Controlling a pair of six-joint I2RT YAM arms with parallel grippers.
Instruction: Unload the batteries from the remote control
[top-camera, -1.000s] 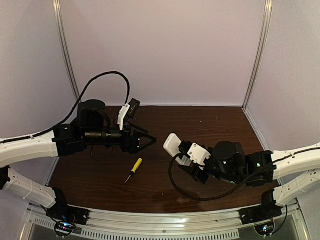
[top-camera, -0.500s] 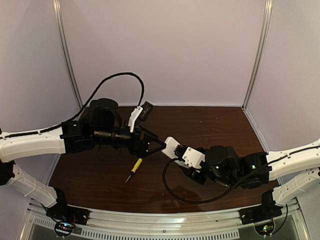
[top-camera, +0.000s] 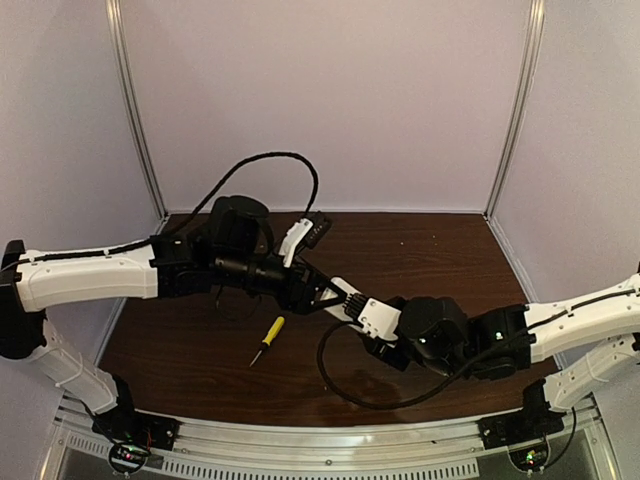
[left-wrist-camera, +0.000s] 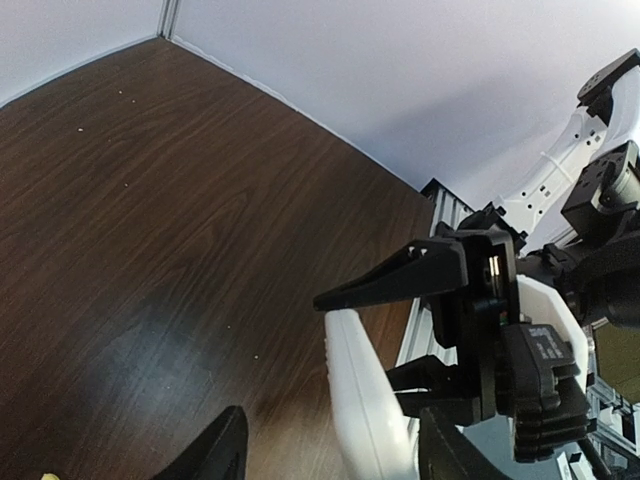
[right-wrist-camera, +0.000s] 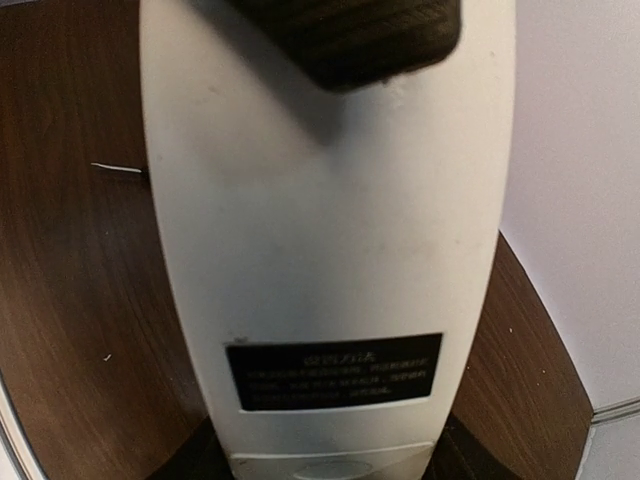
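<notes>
My right gripper (top-camera: 362, 308) is shut on the white remote control (top-camera: 345, 293) and holds it above the table. In the right wrist view the remote's plain back (right-wrist-camera: 320, 230) with a black label fills the frame between my right gripper's (right-wrist-camera: 325, 462) jaws. My left gripper (top-camera: 322, 294) is open, its jaws either side of the remote's free end (left-wrist-camera: 362, 395). In the left wrist view my left gripper (left-wrist-camera: 335, 455) straddles it with a gap on the left side only. One dark left finger pad (right-wrist-camera: 345, 35) lies over the remote's far end. No batteries are visible.
A yellow-handled screwdriver (top-camera: 268, 338) lies on the dark wooden table (top-camera: 440, 250) in front of the left arm. A black cable (top-camera: 345, 375) loops below the right wrist. White walls close the back and sides.
The left arm has reached right until its open jaws straddle the remote's end. The right gripper has carried the remote a little left toward it.
</notes>
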